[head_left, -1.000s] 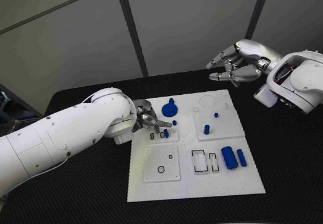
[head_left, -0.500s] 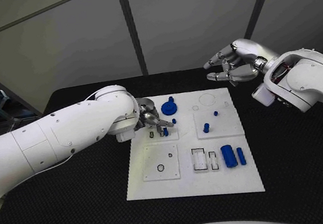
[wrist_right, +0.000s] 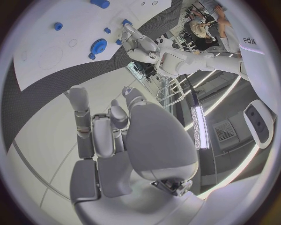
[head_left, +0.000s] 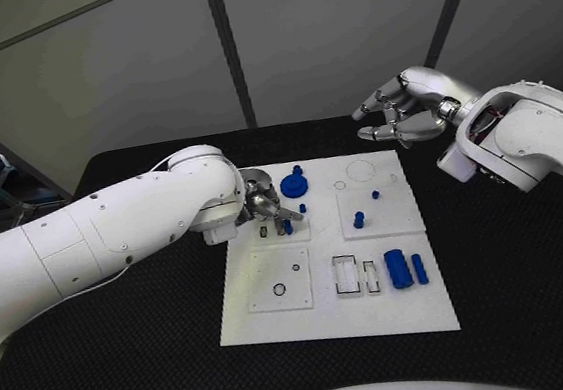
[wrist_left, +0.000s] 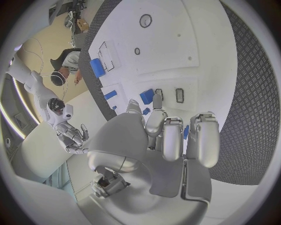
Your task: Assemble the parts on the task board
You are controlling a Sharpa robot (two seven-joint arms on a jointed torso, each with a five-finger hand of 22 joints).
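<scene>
Now L hand on task board, R hand aloft.

- White task board lies flat on the black bench.
- Blue parts: a round gear at the far end, two lying cylinders near the front.

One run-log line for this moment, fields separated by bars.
left hand: on small blue part, far-left of task board | right hand: raised beyond board, holding nothing | blue gear: on board
</scene>
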